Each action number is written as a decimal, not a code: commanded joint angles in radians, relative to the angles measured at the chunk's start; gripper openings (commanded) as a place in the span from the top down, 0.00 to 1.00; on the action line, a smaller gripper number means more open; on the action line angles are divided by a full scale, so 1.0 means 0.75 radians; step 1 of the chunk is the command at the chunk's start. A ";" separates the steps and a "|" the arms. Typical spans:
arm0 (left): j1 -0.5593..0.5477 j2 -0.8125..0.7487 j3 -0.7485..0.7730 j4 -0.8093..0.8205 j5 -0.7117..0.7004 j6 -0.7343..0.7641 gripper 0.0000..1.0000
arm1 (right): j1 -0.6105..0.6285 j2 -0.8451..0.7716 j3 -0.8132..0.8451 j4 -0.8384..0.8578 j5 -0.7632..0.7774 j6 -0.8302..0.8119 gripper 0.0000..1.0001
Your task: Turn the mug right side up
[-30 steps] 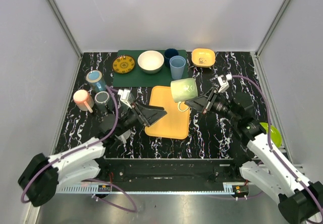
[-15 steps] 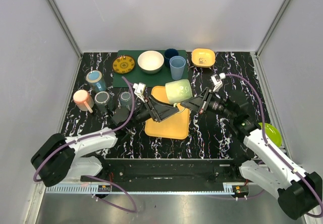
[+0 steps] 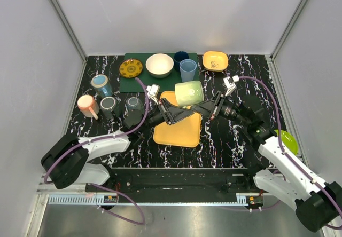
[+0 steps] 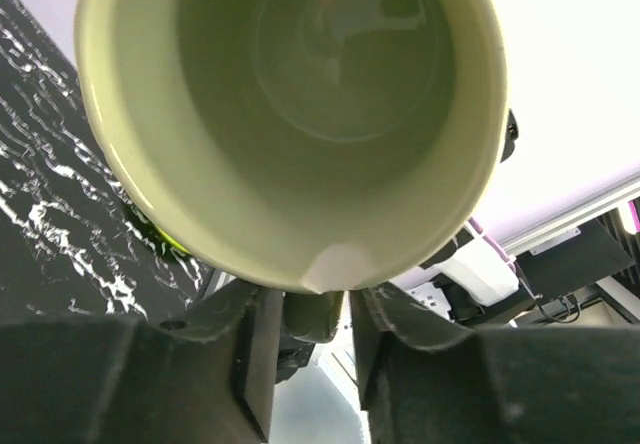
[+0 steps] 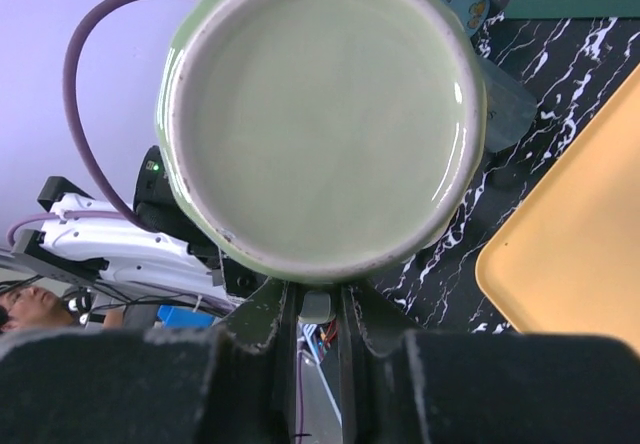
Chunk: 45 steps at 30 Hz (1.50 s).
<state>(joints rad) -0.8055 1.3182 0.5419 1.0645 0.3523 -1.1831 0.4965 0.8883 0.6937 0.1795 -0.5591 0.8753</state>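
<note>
The pale green mug [image 3: 188,93] hangs on its side in the air over the yellow tray [image 3: 179,133], between my two grippers. Its mouth faces the left wrist camera [image 4: 290,114] and its flat base faces the right wrist camera [image 5: 320,114]. My right gripper [image 3: 200,109] [image 5: 318,309] is shut on the mug's handle from the right. My left gripper [image 3: 180,112] [image 4: 315,316] reaches in from the left with its jaws on both sides of the same handle [image 4: 312,314]. The handle touches one jaw and a narrow gap shows at the other.
At the back stand a white bowl [image 3: 159,64], a light blue cup [image 3: 187,70], a dark blue cup [image 3: 181,57] and a patterned plate [image 3: 131,68] on a green mat [image 3: 128,82], with a yellow bowl beside it. Several cups [image 3: 100,82] cluster at the left. A green dish [image 3: 288,140] lies far right.
My left gripper has swung right to the mug and narrowed from wide open around its handle. The right gripper has shifted the mug slightly left and up.
</note>
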 commanded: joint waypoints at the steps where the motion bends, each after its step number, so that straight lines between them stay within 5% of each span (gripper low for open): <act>1: -0.006 0.028 0.087 0.299 0.013 -0.059 0.76 | 0.052 -0.008 0.057 0.059 -0.109 -0.038 1.00; 3: -0.006 0.046 0.083 0.352 0.015 -0.081 0.87 | 0.052 -0.010 0.063 0.047 -0.118 -0.046 1.00; 4: -0.006 0.048 0.083 0.368 0.015 -0.089 1.00 | 0.054 -0.010 0.063 0.037 -0.118 -0.058 1.00; 9: -0.006 0.006 0.010 0.372 -0.091 -0.077 1.00 | 0.056 -0.035 0.085 -0.112 -0.101 -0.120 1.00; 12: -0.006 -0.082 -0.037 0.285 -0.161 0.010 1.00 | 0.056 -0.049 0.151 -0.292 -0.071 -0.212 0.60; 13: -0.006 -0.111 -0.041 0.238 -0.173 0.041 1.00 | 0.056 -0.057 0.165 -0.333 -0.030 -0.250 0.34; 17: -0.004 -0.329 -0.025 -0.101 -0.255 0.235 1.00 | 0.054 -0.102 0.237 -0.531 0.093 -0.334 0.00; 20: 0.000 -0.464 0.022 -0.371 -0.353 0.401 1.00 | 0.056 -0.109 0.308 -0.690 0.207 -0.392 0.00; 24: -0.002 -0.528 0.293 -1.206 -0.608 0.701 1.00 | 0.056 -0.141 0.378 -0.924 0.512 -0.443 0.00; 30: 0.000 -0.142 0.725 -1.960 -0.801 0.868 1.00 | 0.056 -0.200 0.345 -1.086 0.839 -0.488 0.00; 35: 0.014 0.070 0.838 -2.061 -0.919 0.894 1.00 | 0.056 -0.225 0.345 -1.133 0.887 -0.486 0.00; 45: 0.141 0.467 1.108 -2.272 -0.867 1.025 1.00 | 0.056 -0.254 0.290 -1.119 0.866 -0.488 0.00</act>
<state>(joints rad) -0.7269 1.6402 1.2636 -0.6647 -0.2562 -0.4709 0.5316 0.7010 0.9287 -0.6716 0.0704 0.5209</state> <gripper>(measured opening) 0.188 0.994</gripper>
